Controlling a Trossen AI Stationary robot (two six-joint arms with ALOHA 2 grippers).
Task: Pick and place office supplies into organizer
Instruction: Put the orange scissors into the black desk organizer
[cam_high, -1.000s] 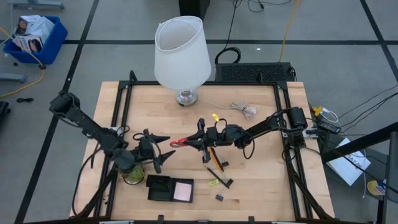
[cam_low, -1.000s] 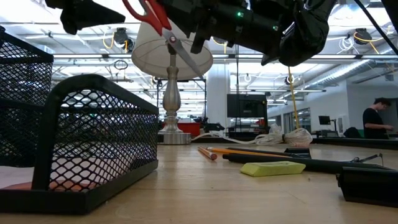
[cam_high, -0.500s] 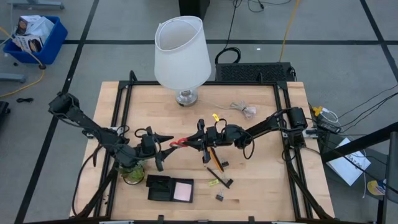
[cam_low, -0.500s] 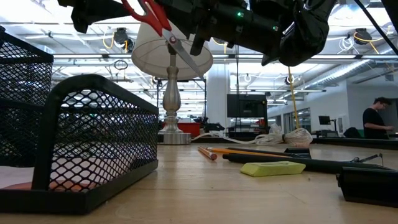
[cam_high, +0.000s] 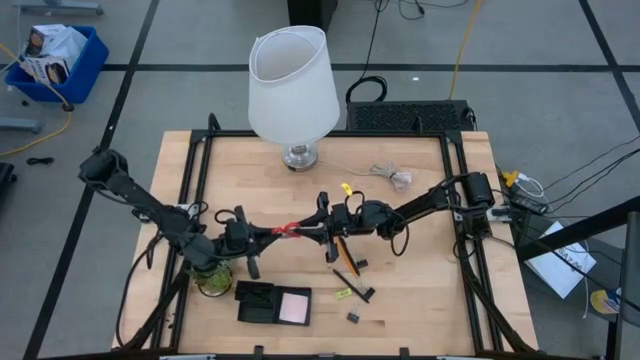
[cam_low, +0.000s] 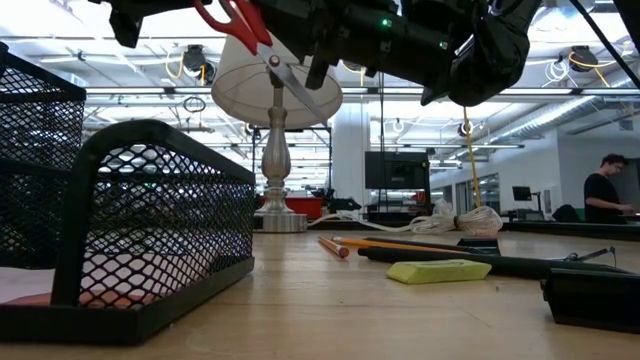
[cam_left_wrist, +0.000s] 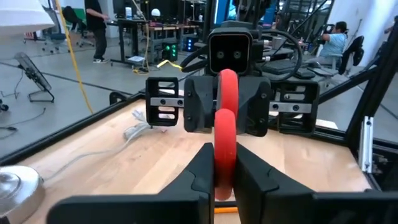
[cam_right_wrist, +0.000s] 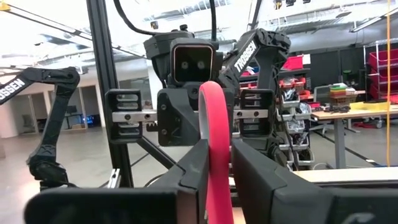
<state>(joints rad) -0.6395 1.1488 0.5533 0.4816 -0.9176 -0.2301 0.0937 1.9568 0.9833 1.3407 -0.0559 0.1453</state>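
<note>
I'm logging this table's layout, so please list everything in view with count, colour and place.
Scissors: one, red-handled, held in the air at table centre between both grippers.
Organizer: one, black, front of table.
Sticky pad: one, pink, inside organizer's right part.
Pencils and pens: a few, orange and dark, right of centre.
Clips: small, black, near front edge.
Lamp: one, white shade, back centre.
Cable bundle: one, pale, back right.
Plant: one, green, front left.
Left gripper: fingers shut on scissors.
Right gripper: fingers around scissors.
</note>
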